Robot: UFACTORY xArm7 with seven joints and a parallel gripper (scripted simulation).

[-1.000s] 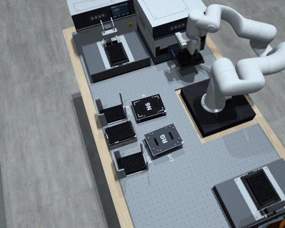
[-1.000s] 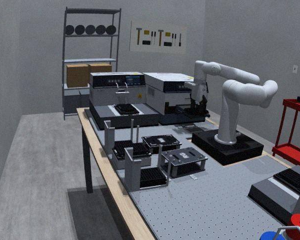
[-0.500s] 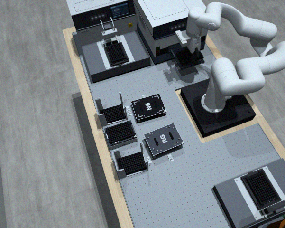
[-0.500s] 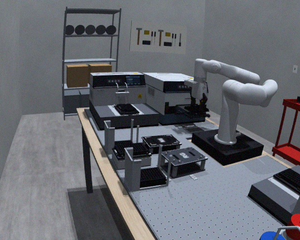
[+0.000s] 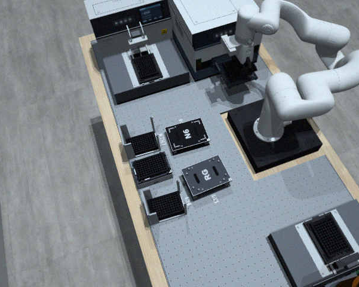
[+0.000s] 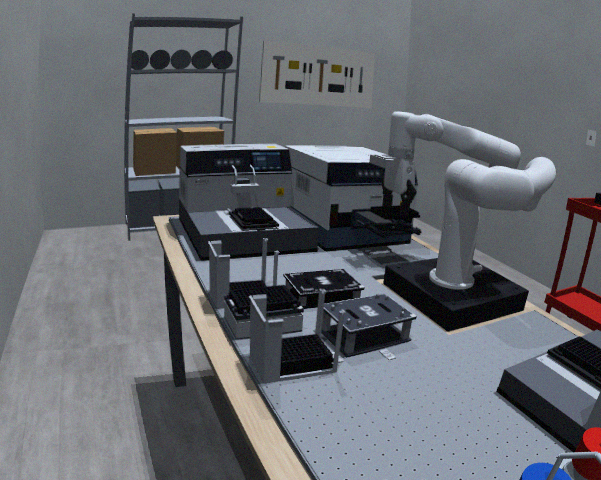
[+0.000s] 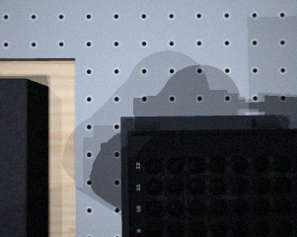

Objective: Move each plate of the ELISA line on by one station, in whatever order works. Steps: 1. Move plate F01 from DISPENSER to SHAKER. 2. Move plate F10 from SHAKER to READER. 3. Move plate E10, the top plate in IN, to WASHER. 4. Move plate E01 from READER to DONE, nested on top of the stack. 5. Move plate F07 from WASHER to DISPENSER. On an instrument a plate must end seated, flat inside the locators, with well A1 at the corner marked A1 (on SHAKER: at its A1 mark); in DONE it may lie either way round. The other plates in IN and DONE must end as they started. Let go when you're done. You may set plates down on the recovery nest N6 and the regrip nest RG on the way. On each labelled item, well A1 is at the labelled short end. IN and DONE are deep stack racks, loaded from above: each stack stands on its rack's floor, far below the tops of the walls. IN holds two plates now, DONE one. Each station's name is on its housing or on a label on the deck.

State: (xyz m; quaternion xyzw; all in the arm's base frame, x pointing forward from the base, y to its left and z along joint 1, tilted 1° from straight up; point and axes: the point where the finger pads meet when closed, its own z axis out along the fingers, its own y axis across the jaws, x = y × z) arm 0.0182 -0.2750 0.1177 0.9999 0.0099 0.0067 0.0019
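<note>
Above the perforated deck (image 5: 235,197) by the reader, the end effector (image 5: 246,63) pinches a level black plate (image 5: 235,71).

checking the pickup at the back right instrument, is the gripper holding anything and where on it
Yes: the gripper is shut on the black well plate at the instrument's tray. The exact hold cannot be told, since the fingers are hidden.

Black plate (image 7: 212,178); white arm (image 5: 300,95); grey dotted deck (image 5: 235,216).

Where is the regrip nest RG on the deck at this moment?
In the top view the regrip nest RG stands near the deck's middle, just below nest N6, with the arm's black base on its right.
</note>
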